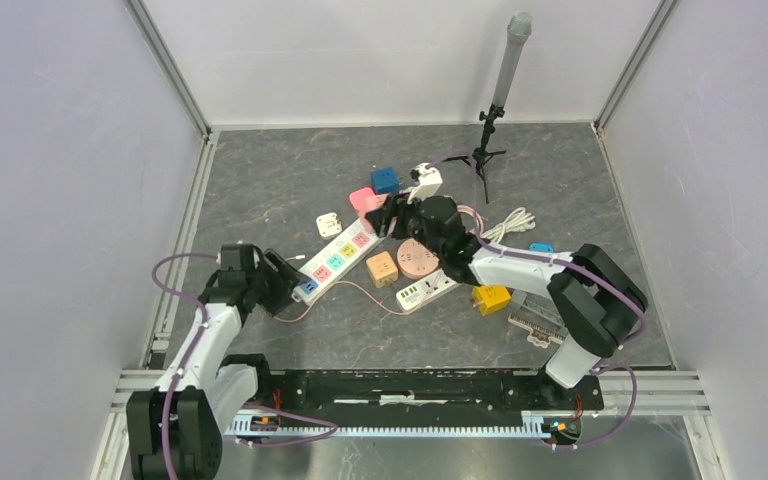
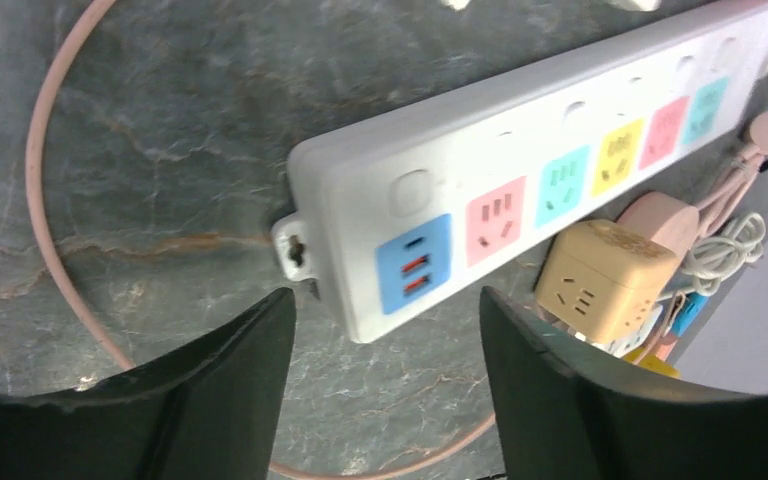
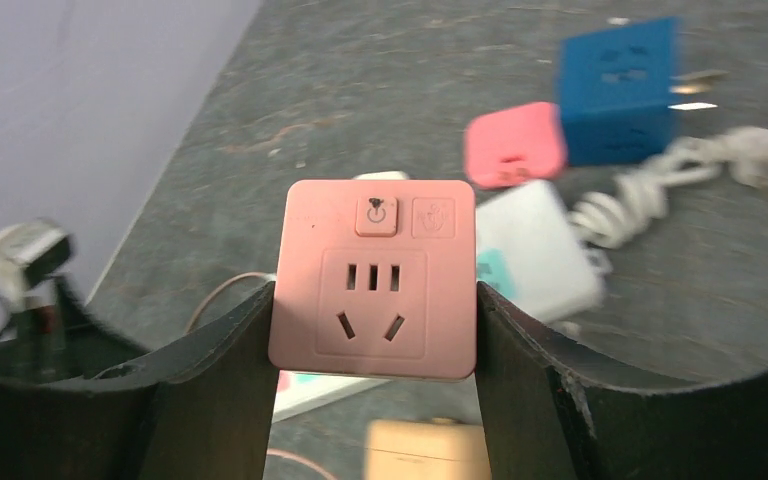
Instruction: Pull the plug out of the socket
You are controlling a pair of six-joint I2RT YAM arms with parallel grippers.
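A pink square plug adapter (image 3: pixel 372 280) with a socket face and a small button sits clamped between the fingers of my right gripper (image 3: pixel 375 300), lifted above the table. From above, the right gripper (image 1: pixel 392 215) hovers past the far end of the white power strip (image 1: pixel 335 262). The strip (image 2: pixel 520 180) has several coloured sockets, and none of those showing has a plug in it. My left gripper (image 2: pixel 385 305) is open just short of the strip's blue USB end, touching nothing. In the top view the left gripper (image 1: pixel 295 280) is at the strip's near end.
A thin pink cable (image 2: pixel 50 230) loops on the table by the left gripper. Around the strip lie a tan cube socket (image 1: pixel 381 268), a round pink socket (image 1: pixel 418 258), a white strip (image 1: pixel 427 290), a yellow cube (image 1: pixel 491 298) and a blue cube (image 1: pixel 385 180). A small tripod (image 1: pixel 488 150) stands behind.
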